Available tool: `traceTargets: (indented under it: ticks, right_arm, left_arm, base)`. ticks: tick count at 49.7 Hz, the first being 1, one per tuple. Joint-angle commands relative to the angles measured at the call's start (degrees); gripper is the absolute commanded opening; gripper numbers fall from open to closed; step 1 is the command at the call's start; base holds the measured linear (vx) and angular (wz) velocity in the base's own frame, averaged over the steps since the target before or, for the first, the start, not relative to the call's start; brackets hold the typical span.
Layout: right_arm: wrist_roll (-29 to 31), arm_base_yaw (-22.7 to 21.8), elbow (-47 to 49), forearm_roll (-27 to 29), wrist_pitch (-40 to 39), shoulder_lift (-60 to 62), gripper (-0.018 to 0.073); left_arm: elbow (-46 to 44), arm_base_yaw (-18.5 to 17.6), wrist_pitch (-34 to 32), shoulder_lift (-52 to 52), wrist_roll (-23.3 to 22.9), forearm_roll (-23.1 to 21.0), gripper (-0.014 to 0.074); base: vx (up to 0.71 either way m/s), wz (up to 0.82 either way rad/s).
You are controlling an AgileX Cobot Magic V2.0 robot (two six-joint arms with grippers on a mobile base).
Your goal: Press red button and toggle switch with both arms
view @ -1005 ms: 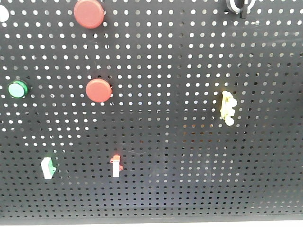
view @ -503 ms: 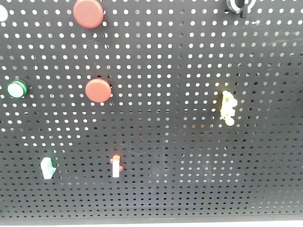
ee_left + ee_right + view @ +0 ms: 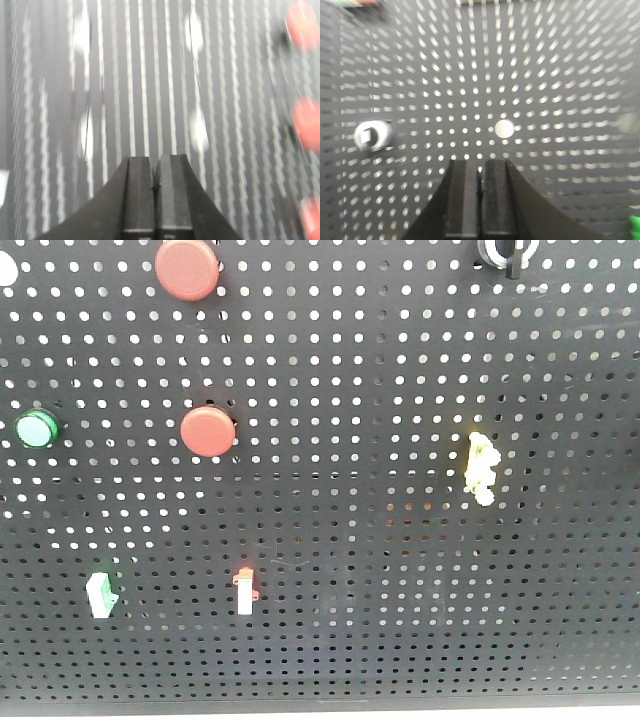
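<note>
Mostly, a black perforated panel [image 3: 420, 640] fills the front view. The toggle switch [image 3: 101, 595], white with a green tip, sits near its bottom left corner. The upper red button [image 3: 187, 268] is at the top edge, with the lower red button [image 3: 208, 430] beneath it. The left claw [image 3: 154, 160] and right claw [image 3: 481, 164] both have their fingers pressed together, holding nothing.

I am logging: left gripper [image 3: 155, 161], matte black, two blocky flat fingers, flared base; right gripper [image 3: 481, 166] looking identical.

Lab test rig: black pegboard [image 3: 385, 645] with red buttons [image 3: 208, 430].
</note>
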State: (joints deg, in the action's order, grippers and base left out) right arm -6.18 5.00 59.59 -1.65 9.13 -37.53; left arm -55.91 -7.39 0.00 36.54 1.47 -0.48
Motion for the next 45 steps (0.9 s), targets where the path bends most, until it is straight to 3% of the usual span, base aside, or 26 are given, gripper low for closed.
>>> traceTargets:
  ticks: [1, 6, 15, 20, 27, 32, 37, 45]
  right_arm:
    - [-1.8, 0.0, 2.4, 3.8, -3.1, -1.9, -0.0003]
    - [-1.9, 0.0, 2.4, 7.8, -0.6, -2.0, -0.0003]
    - [-1.6, 0.0, 2.4, 8.2, 5.5, -2.0, -0.0003]
    - [-1.5, 0.0, 2.4, 7.9, 7.4, -2.0, -0.0003]
    - [0.8, 0.0, 2.0, 7.8, 7.0, -2.0, -0.0003]
    - [1.6, 0.0, 2.0, 7.8, 7.2, -2.0, -0.0003]
    - [1.6, 0.0, 2.0, 7.8, 7.1, -2.0, -0.0003]
    - [1.7, 0.0, 2.0, 7.8, 7.1, -2.0, -0.0003]
  left_arm:
    - [-3.9, 0.0, -1.3, 1.9, -1.2, -1.4, 0.0001]
    - [-4.0, -0.1, 1.0, 1.9, -3.4, -3.9, 0.0001]
    - [-5.2, -3.0, 7.8, 4.2, -2.0, -8.3, 0.0001]
    - [-8.6, -8.4, 12.2, 8.2, 4.5, -12.0, 0.0001]
    - [-14.8, -17.9, 16.5, 15.2, 19.7, -20.7, 0.0001]
    - [-19.5, -23.3, 17.8, 20.6, 27.5, -25.3, 0.0001]
    - [-24.7, -26.8, 18.1, 26.0, 29.4, -26.2, 0.0001]
    - [-31.5, -27.5, 18.0, 31.2, 29.4, -25.8, 0.0001]
  base:
    - [0.0, 0.0]
    - [0.0, 0.0]
    - [0.0, 0.0]
    - [0.0, 0.0]
    - [0.0, 0.0]
    - [0.0, 0.0]
    - [0.0, 0.0]
    - [0.0, 0.0]
